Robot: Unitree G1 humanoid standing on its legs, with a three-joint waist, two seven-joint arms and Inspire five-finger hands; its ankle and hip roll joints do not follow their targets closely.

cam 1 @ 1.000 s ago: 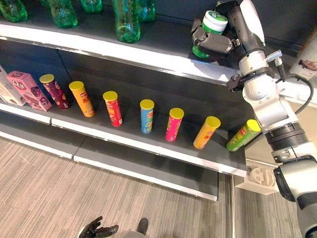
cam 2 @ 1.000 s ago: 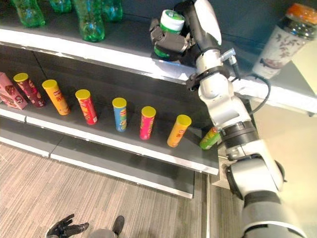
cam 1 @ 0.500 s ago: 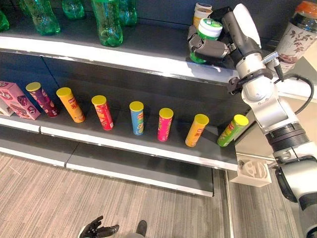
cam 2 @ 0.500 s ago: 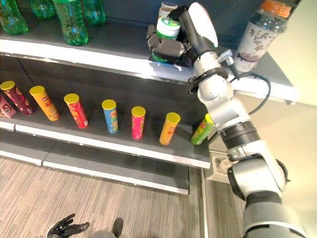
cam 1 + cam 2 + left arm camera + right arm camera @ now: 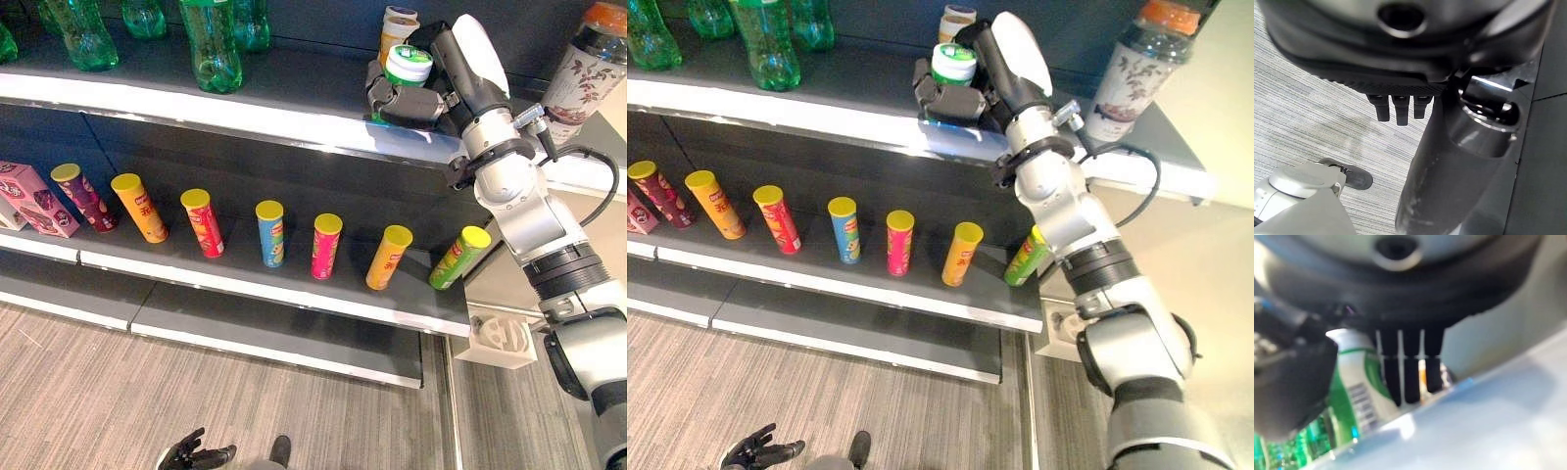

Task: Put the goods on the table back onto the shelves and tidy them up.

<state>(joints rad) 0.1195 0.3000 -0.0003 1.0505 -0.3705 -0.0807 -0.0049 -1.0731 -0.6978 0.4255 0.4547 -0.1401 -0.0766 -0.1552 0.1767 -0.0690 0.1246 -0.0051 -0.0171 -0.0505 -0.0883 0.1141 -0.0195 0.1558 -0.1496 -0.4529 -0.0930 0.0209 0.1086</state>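
Right hand (image 5: 411, 98) sits in the upper right of the frame, and we see its fingers curled round a green bottle with a white cap (image 5: 406, 66), holding it upright over the front part of the top shelf (image 5: 245, 98). We judge the bottle's long axis to be close to vertical, cap up, with its base hidden behind the fingers, so we cannot tell whether it already touches the shelf. Just behind it, deeper on the same shelf, stands a small pale can (image 5: 397, 24); to the right of the wrist stands a tall bottle with an orange cap (image 5: 585, 64), near but apart. Far to the left along the shelf are green plastic bottles (image 5: 211, 44), well apart from the hand. Since the open shelf lies directly beneath and slightly behind the held bottle, we think the coming move is mostly downward, keeping clear of the pale can. Our left hand (image 5: 191, 454) hangs low at the bottom edge of the frame, fingers loosely spread and holding nothing, well away from the shelves. Below, a row of chip tubes (image 5: 269, 233) lines the middle shelf.
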